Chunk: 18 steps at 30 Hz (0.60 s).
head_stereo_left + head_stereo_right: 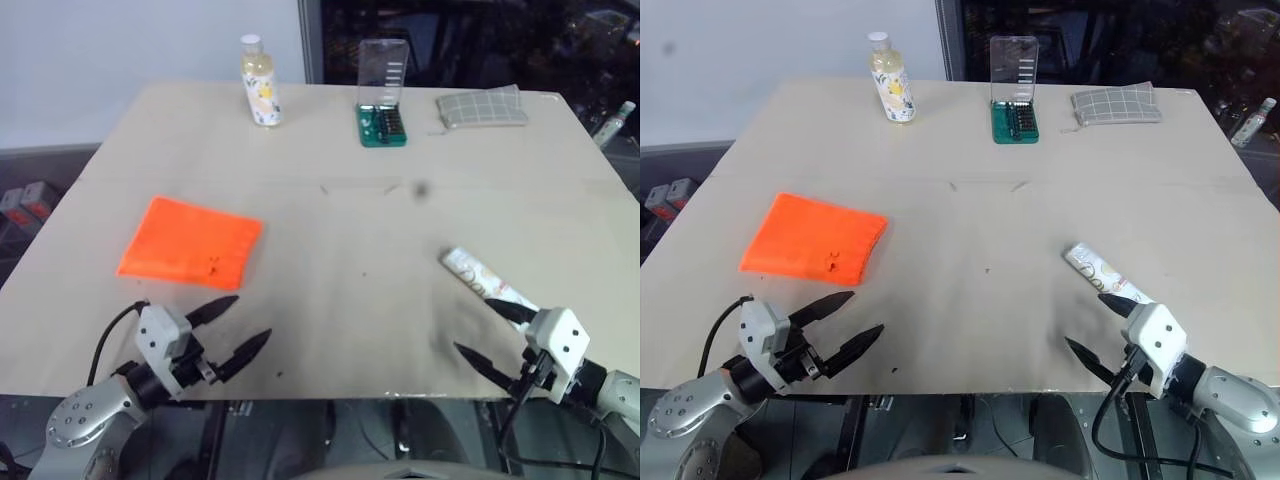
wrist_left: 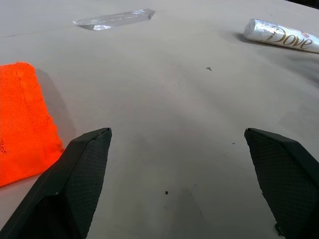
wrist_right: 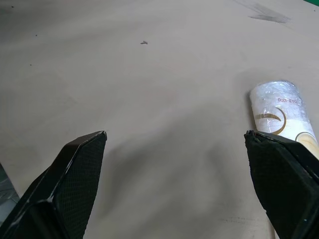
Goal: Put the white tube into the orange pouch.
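Note:
The orange pouch (image 1: 192,243) lies flat on the beige table (image 1: 340,220), left of centre. Just nearer than it, at the table's front edge, my left gripper (image 1: 240,325) stands open and empty, fingers pointing inward toward the table's middle. In the left wrist view, the orange pouch (image 2: 22,119) sits beside one finger. The white tube (image 1: 488,280) lies on the right side, slanting toward the front edge. My right gripper (image 1: 492,333) is open with nothing in it, its upper finger right by the tube's near end. The right wrist view shows the white tube (image 3: 281,112) next to one finger.
At the table's back stand a white-capped bottle of yellowish liquid (image 1: 259,82), a green bit set with a clear lid (image 1: 382,95) and a grey gridded pad (image 1: 482,107). A strip of clear tape (image 2: 113,19) lies flat mid-table.

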Each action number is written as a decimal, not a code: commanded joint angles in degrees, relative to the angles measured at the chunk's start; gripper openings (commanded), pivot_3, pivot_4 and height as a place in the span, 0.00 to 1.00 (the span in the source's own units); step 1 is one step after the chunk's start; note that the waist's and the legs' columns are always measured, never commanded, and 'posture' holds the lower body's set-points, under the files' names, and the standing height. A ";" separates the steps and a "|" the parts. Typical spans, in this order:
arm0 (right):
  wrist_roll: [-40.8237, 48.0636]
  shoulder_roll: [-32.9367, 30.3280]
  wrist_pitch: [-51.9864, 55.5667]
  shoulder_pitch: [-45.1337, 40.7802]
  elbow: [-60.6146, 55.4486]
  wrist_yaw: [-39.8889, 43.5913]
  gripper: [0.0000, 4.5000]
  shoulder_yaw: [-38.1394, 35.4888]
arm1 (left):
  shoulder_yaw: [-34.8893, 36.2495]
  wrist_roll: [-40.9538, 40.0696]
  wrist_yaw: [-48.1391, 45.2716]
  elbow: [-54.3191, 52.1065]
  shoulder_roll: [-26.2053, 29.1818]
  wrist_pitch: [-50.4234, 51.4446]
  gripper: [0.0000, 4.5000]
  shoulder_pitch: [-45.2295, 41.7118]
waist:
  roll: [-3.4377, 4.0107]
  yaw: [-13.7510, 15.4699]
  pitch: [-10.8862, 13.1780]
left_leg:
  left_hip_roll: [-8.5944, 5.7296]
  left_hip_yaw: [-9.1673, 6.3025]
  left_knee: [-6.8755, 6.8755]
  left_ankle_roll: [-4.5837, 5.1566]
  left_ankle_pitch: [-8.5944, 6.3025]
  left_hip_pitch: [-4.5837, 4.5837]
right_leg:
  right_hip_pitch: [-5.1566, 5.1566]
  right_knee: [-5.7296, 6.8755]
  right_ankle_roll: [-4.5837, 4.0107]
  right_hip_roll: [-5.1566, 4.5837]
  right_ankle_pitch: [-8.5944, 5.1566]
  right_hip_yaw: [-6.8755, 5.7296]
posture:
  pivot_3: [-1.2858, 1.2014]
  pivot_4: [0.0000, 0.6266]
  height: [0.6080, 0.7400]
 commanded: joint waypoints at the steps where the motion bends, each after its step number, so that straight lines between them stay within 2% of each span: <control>1: 0.61 0.50 -1.55 0.03 -2.21 -0.22 1.00 -0.23 | 0.12 0.05 0.81 -0.48 -1.25 -1.44 0.98 0.55 | 0.00 0.01 0.00 | 0.00 0.00 0.00 0.00 0.00 0.00 | 0.00 0.00 0.00 0.00 0.00 0.00 | 0.52 0.24 1.00; 9: 1.52 0.66 -0.65 -5.09 -4.76 -0.39 1.00 4.28 | 0.38 4.29 10.84 -3.02 -4.75 0.47 0.98 0.02 | -0.01 0.08 0.00 | 0.07 -0.01 0.02 -0.02 -0.01 0.01 | 0.01 -0.01 0.01 -0.02 0.00 -0.20 | 0.52 0.24 1.00; 13: 2.46 -1.38 -0.74 -12.67 -4.83 2.46 1.00 7.11 | -1.30 13.61 23.29 -6.65 -2.06 12.12 0.98 -5.33 | -0.03 0.39 0.01 | 0.09 -0.01 0.05 -0.02 -0.01 0.01 | 0.04 -0.01 0.01 -0.02 0.00 -0.33 | 0.52 0.24 1.00; 18: 3.66 -2.81 1.07 -22.95 -1.83 4.04 1.00 9.14 | -5.82 20.20 31.77 -10.00 0.22 25.99 0.98 -14.95 | -0.09 1.14 -0.01 | 0.10 -0.02 0.22 -0.02 -0.01 0.06 | 0.12 0.00 -0.01 0.21 0.05 -0.56 | 0.52 0.24 1.00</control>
